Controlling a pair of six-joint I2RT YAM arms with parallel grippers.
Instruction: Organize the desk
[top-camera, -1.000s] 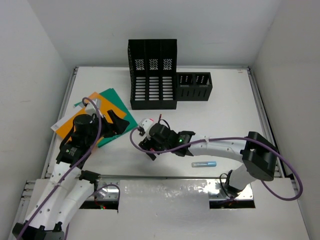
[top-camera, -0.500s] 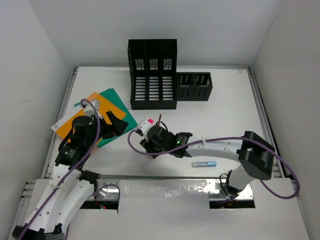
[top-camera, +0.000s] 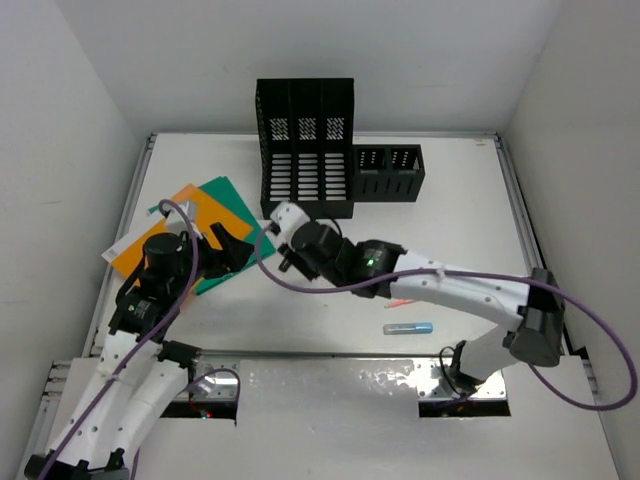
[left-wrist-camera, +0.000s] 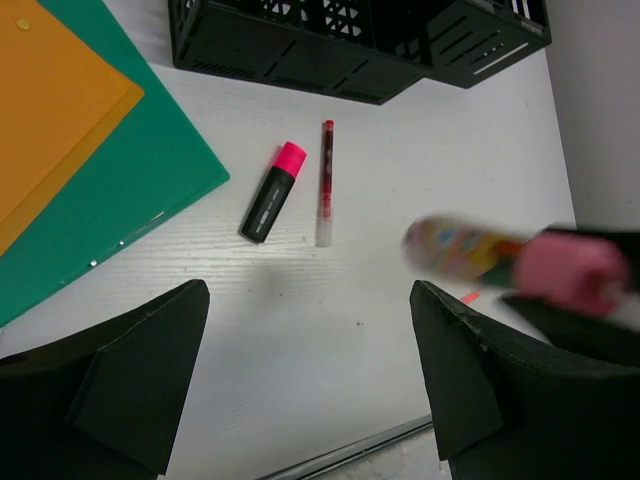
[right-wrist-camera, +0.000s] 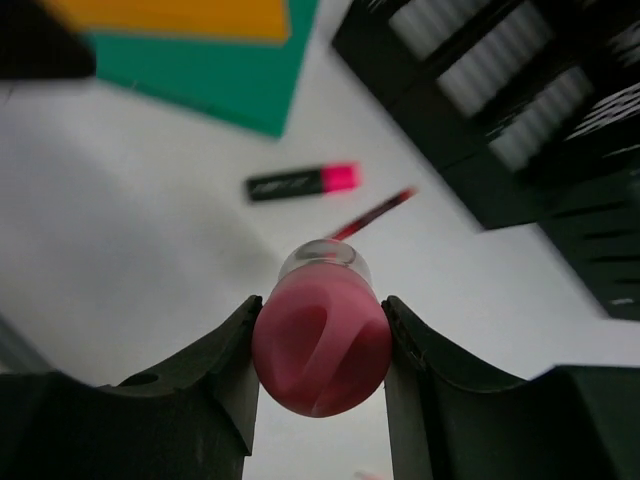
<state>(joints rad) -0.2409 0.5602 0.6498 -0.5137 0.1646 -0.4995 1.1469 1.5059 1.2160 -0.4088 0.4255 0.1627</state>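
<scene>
a pink-capped tube (right-wrist-camera: 322, 360) is clamped in the right pincer (right-wrist-camera: 320, 325), with the tabletop (top-camera: 470, 230) spread below it; the left pincer (left-wrist-camera: 310, 385) is held apart. gripped at its rounded cap, the tube could be squeezed out and dropped.

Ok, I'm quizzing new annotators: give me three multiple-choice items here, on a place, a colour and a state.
1. The highlighter lies: A between green folder and pen; B in the file holder; C on the orange folder.
2. The cap in the right gripper is: A blue; B pink; C yellow.
3. The left gripper is: A open and empty; B shut on the pen; C shut on the highlighter.
A: the left wrist view shows it on the desk between them. B: pink shows between the fingers. A: its fingers stand wide apart, nothing between.
</scene>
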